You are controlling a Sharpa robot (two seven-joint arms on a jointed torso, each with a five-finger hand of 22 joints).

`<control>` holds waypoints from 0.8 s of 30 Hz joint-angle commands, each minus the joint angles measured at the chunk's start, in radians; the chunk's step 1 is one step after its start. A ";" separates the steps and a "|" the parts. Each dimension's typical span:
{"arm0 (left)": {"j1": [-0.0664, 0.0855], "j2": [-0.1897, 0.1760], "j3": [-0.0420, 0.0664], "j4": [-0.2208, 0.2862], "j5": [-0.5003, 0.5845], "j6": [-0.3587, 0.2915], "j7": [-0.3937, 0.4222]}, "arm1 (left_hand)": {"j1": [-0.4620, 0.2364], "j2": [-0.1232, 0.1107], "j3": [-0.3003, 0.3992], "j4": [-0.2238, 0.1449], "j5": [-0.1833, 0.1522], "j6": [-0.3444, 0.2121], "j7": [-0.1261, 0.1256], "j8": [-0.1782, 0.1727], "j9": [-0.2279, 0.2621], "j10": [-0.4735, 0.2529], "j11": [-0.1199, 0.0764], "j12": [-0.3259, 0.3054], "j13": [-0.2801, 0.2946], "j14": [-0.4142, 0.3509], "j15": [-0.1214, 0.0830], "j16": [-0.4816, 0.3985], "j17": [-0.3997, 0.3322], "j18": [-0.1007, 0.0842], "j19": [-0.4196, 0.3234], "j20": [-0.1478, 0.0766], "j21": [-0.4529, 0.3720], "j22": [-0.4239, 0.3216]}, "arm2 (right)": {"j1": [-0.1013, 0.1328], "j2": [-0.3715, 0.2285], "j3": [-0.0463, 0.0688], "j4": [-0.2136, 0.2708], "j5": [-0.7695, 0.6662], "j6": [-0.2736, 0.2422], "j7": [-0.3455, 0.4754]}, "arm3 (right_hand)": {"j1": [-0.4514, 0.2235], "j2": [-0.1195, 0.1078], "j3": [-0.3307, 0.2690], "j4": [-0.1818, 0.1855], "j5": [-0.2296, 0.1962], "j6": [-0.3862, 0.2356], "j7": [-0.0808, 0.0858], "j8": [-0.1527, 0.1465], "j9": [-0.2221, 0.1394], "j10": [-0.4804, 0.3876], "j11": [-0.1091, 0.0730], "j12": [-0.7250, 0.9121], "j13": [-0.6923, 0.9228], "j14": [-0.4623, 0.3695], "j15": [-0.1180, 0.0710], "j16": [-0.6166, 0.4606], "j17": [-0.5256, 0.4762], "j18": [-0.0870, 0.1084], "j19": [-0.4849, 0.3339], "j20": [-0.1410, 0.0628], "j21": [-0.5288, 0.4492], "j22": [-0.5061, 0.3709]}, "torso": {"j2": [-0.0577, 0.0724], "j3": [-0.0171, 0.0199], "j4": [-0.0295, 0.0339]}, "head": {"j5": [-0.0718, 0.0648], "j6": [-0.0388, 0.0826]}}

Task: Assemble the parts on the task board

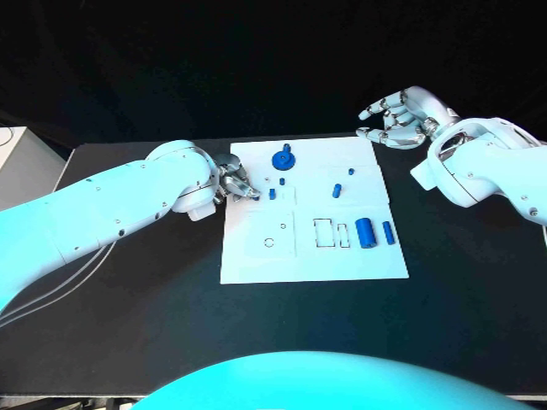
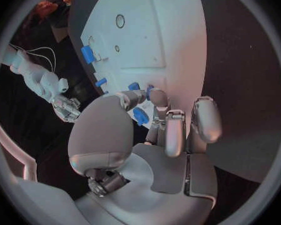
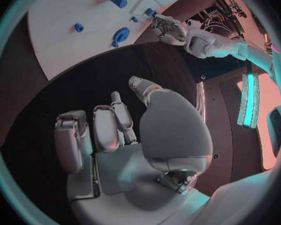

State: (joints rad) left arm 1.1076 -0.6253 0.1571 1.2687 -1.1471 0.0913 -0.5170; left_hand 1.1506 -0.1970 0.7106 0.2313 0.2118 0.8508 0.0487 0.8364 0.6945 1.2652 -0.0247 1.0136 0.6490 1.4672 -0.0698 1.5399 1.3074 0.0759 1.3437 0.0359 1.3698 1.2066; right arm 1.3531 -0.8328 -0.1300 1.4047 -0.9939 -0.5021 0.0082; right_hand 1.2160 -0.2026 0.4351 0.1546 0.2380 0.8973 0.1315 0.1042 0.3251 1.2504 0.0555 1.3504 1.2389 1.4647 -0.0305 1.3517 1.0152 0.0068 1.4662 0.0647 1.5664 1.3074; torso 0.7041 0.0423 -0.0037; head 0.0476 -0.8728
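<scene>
The left hand (image 1: 237, 184) lies low at the left edge of the task board's far half, its fingers curled in toward the plate. In the left wrist view its fingertips (image 2: 158, 96) close around a small blue part (image 2: 140, 116) that sits just at the board's surface, so the hand appears to pinch this piece, though how firmly cannot be told.

On the near half of the task board, toward its right side, a blue cylinder (image 1: 365, 231) lies beside a thinner blue pin (image 1: 388, 231), the two close but apart. Left of them are outlined rectangular recesses (image 1: 326, 231) and two small round holes (image 1: 270, 242) in the white plate.

Farther up the board, a short blue peg (image 1: 337, 190) stands near the middle, with a tiny blue piece (image 1: 350, 171) beyond it. Close to the left hand another small blue peg (image 1: 273, 194) sits on the plate. At the far end lies a round blue gear-like part (image 1: 284, 159).

The right hand (image 1: 403, 118) hovers above the black table (image 1: 126, 299), just past the board's far-right corner, holding nothing, its fingers loosely bent and apart.
</scene>
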 commanded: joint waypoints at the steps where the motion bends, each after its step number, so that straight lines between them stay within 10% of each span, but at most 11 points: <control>1: 0.000 0.004 0.000 -0.001 0.004 0.032 0.008 | 0.003 0.003 0.228 -0.233 0.004 0.006 0.001 -0.003 -0.001 0.005 -0.001 -0.006 -0.001 0.090 -0.007 0.004 0.216 0.005 0.002 0.000 0.005 -0.001 | 0.000 0.000 0.000 0.001 -0.005 0.008 0.008 | -0.007 -0.001 0.002 0.005 0.005 0.000 0.010 -0.003 0.001 0.002 0.002 0.001 0.001 0.005 0.005 -0.006 0.001 -0.007 0.105 0.008 0.004 0.263 | 0.000 -0.0003 0.0001 | 0.000 0.000; 24: 0.000 0.033 -0.001 -0.030 0.021 0.002 -0.001 | -0.015 0.001 0.216 -0.223 -0.005 0.006 0.002 -0.007 -0.004 0.009 0.001 -0.006 0.001 0.088 -0.005 0.000 0.209 0.007 -0.006 0.001 -0.002 -0.012 | 0.000 0.002 0.000 0.002 -0.004 0.007 0.010 | -0.007 -0.001 0.002 0.005 0.006 0.000 0.010 -0.004 0.001 0.001 0.002 0.000 -0.001 0.005 0.005 -0.006 0.002 -0.007 0.105 0.008 0.004 0.263 | 0.000 -0.0003 -0.0006 | -0.005 0.000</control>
State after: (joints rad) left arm 1.1095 -0.5969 0.1571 1.2377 -1.1431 0.1015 -0.5208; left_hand 1.1401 -0.1973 0.7106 0.2313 0.2087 0.8543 0.0524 0.8305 0.6903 1.2688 -0.0212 1.0117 0.6513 1.4671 -0.0697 1.5399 1.3074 0.0759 1.3437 0.0360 1.3698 1.1951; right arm 1.3531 -0.8312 -0.1300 1.4051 -0.9936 -0.5022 0.0085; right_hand 1.2160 -0.2026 0.4351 0.1546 0.2380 0.8974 0.1314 0.1042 0.3249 1.2504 0.0555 1.3505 1.2386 1.4647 -0.0305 1.3517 1.0161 0.0068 1.4662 0.0647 1.5664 1.3080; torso 0.7044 0.0420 -0.0046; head 0.0439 -0.8728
